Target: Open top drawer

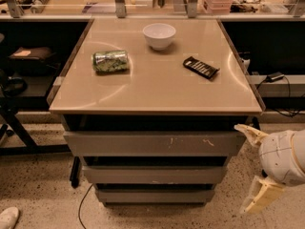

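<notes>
The top drawer [143, 144] is the widest grey front just under the tan tabletop, with pale scuff marks right of centre. It sits flush with the cabinet, a dark gap above it. My gripper [240, 170] is low at the right, just beside the drawer's right end. Its two cream fingers [249, 133] are spread wide apart, one level with the drawer front and one lower near the floor. It holds nothing and I cannot tell whether it touches the drawer.
Two narrower grey drawer fronts [152, 174] lie below. On the tabletop [157, 92] are a white bowl [159, 35], a crushed green can [110, 61] and a black remote-like object [201, 67]. Dark shelving, cables and chair legs stand on both sides.
</notes>
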You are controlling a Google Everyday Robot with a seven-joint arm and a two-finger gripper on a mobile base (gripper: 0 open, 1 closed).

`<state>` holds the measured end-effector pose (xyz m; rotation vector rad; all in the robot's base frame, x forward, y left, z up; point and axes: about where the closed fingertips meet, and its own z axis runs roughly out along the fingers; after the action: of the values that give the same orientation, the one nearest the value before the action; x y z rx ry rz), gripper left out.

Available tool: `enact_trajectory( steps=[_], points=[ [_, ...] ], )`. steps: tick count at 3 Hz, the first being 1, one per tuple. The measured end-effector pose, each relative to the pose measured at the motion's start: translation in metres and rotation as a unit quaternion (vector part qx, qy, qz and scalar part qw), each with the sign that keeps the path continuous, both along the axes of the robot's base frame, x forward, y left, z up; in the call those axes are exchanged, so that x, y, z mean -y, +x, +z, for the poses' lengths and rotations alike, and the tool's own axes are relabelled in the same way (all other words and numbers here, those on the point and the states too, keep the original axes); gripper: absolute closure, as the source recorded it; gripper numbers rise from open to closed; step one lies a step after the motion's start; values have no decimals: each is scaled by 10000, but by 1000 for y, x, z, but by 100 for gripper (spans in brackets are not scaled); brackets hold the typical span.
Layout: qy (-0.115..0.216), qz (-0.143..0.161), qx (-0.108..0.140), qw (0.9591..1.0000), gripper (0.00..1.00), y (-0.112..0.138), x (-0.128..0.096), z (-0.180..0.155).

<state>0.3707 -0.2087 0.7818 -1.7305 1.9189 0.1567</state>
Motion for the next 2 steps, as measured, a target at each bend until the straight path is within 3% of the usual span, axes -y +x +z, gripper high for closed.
enact_trajectory(
  steps=[2],
  points=[
    [93,-98,-158,9998,0,4,-3,-9]
  ],
)
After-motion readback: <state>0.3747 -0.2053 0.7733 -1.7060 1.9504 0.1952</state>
